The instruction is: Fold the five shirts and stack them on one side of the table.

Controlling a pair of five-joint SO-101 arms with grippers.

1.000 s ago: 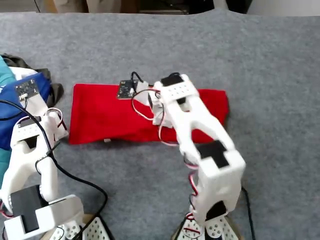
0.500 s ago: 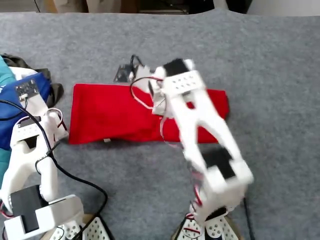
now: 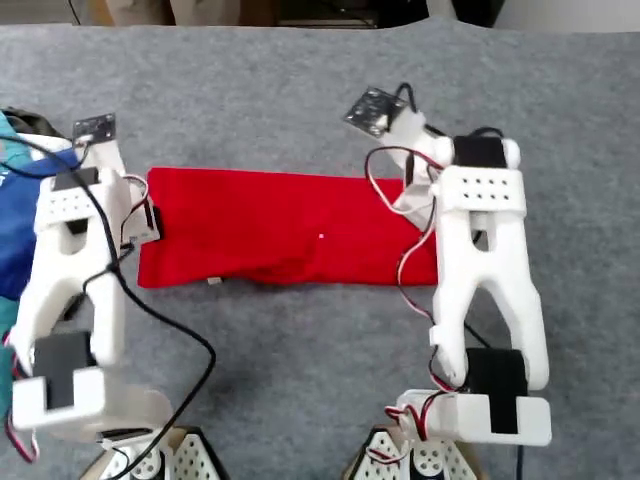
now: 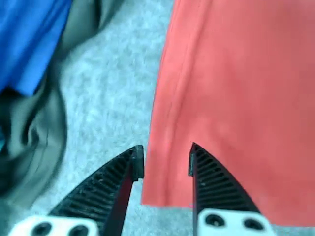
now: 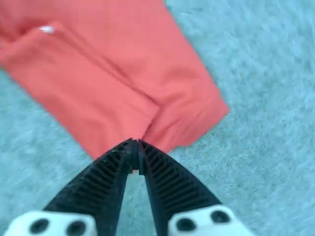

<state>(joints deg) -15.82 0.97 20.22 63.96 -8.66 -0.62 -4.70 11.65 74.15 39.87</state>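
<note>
A red shirt, folded into a long strip, is laid across the middle of the grey desk. Its end toward the left edge is straddled by the left fingers, held partly open. The right fingers are pressed together at the opposite end. A blue shirt is heaped at the left edge.

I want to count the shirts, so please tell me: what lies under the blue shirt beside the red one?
A dark grey garment sticks out from under the blue shirt along its edge. Whether more shirts lie beneath is hidden by the blue cloth.
</note>
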